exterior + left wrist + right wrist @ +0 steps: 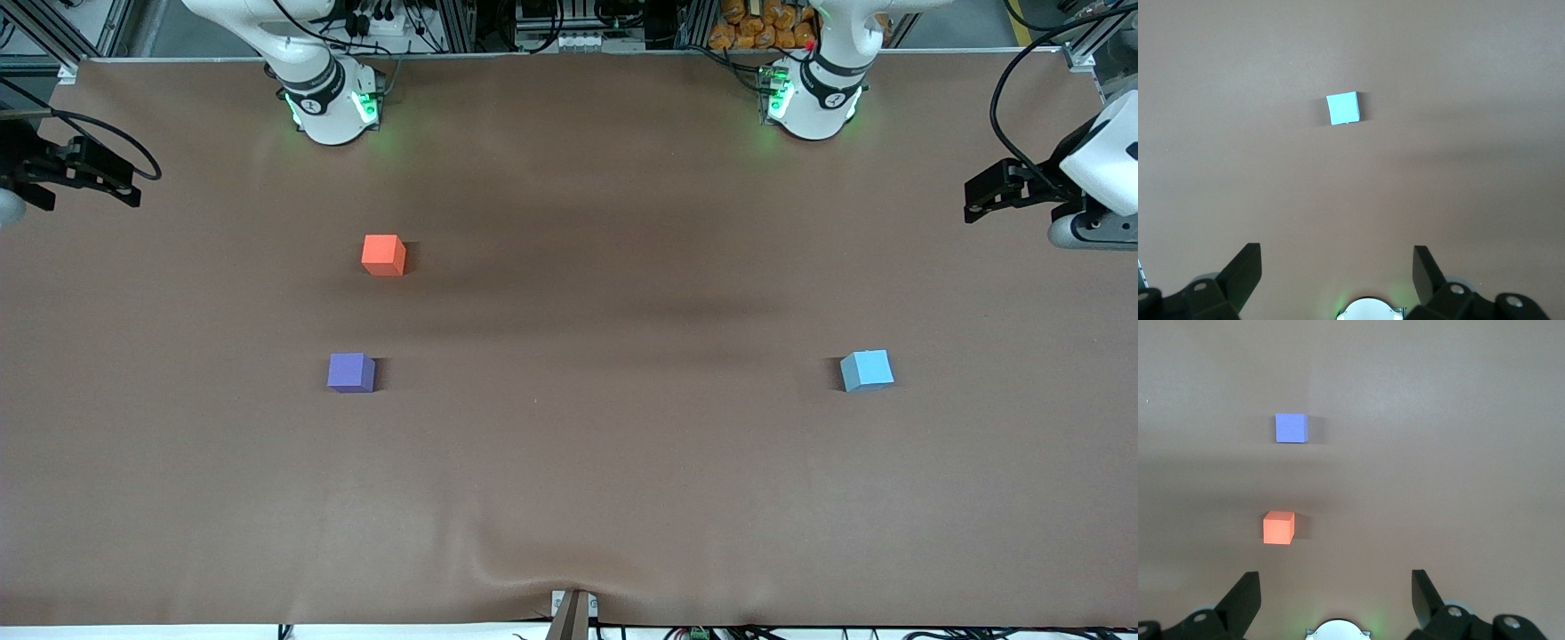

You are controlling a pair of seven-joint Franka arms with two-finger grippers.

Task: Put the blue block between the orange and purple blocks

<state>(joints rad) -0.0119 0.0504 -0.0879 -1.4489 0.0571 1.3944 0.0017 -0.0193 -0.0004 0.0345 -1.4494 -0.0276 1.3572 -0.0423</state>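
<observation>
The blue block [866,370] sits flat on the brown bench [587,462], toward the left arm's end. It is a cube with no long axis, turned slightly askew to the bench's edges. In the left wrist view it [1343,108] lies ahead of the left gripper [1337,270], roughly in line with the gap between the fingers [1245,270] and well apart from them. Those fingers stand wide and hold nothing.

The orange block [383,254] and the purple block [350,372] rest toward the right arm's end, apart from each other, the purple one nearer the front camera. The right gripper [1335,590] hangs above the bench, fingers [1243,593] wide and empty; the orange block [1279,527] is closer to them than the purple block [1291,428], both off toward one finger.
</observation>
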